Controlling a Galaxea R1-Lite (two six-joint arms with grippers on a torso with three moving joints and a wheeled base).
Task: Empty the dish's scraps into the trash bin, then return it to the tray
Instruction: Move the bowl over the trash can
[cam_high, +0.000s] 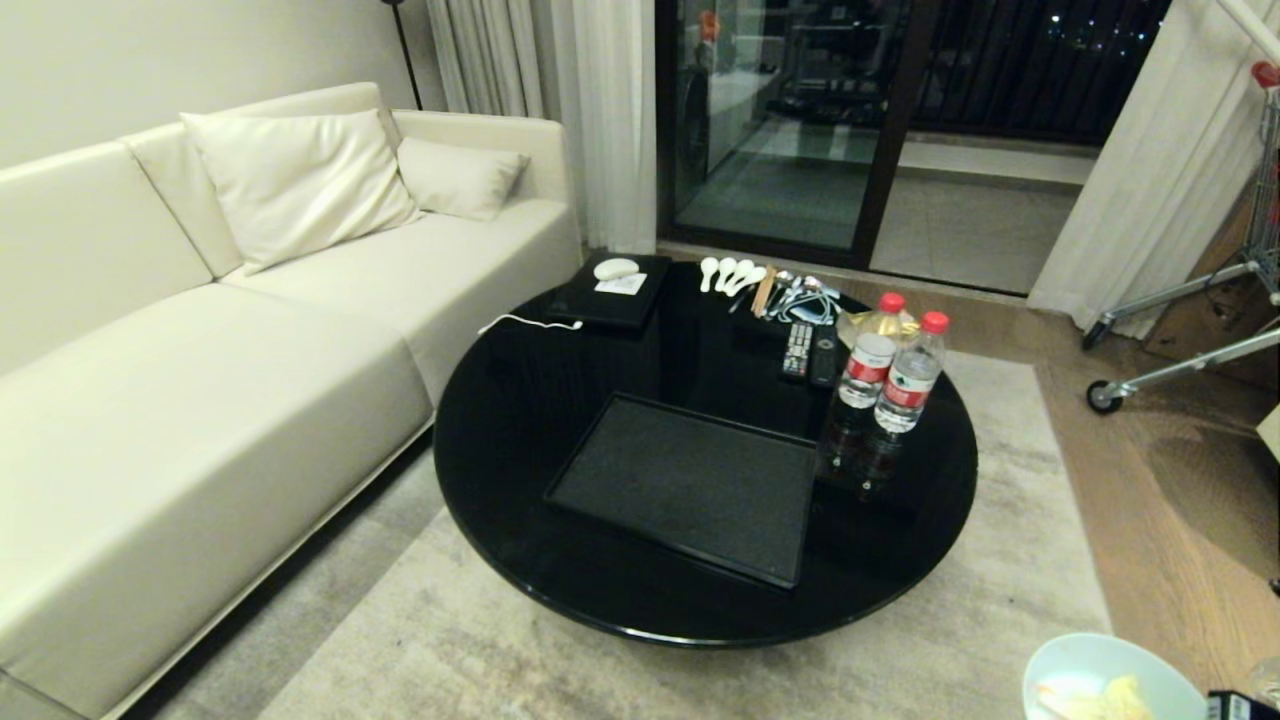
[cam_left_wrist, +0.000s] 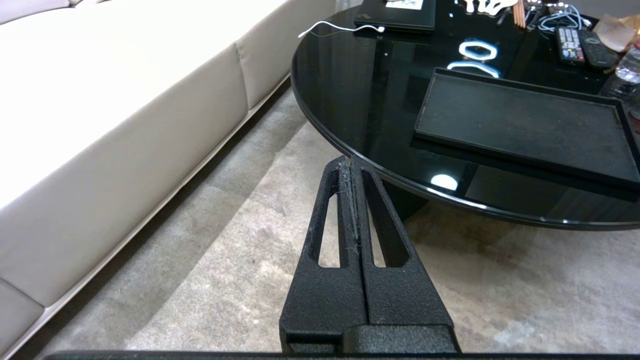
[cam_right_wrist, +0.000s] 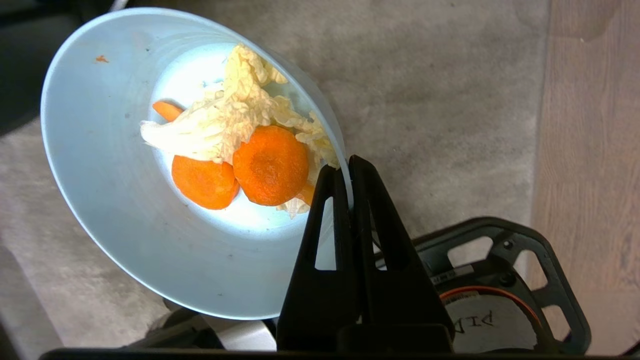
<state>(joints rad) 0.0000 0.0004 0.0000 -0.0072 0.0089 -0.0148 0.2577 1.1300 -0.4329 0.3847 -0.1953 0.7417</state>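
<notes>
Two bottles (cam_high: 893, 372) stand on the round black table (cam_high: 520, 420) beside the tray (cam_high: 690, 485).

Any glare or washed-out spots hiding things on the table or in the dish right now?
Left wrist view: ring-shaped lamp reflections glare on the glossy table; the sofa is overexposed. Right wrist view: the dish centre is blown white, scraps still readable. Head view: the tray is matte, glare-free.

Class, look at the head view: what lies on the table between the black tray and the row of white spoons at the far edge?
In the head view, only bare glossy tabletop separates the tray from the white spoons; the remote controls lie off to the right.
</notes>
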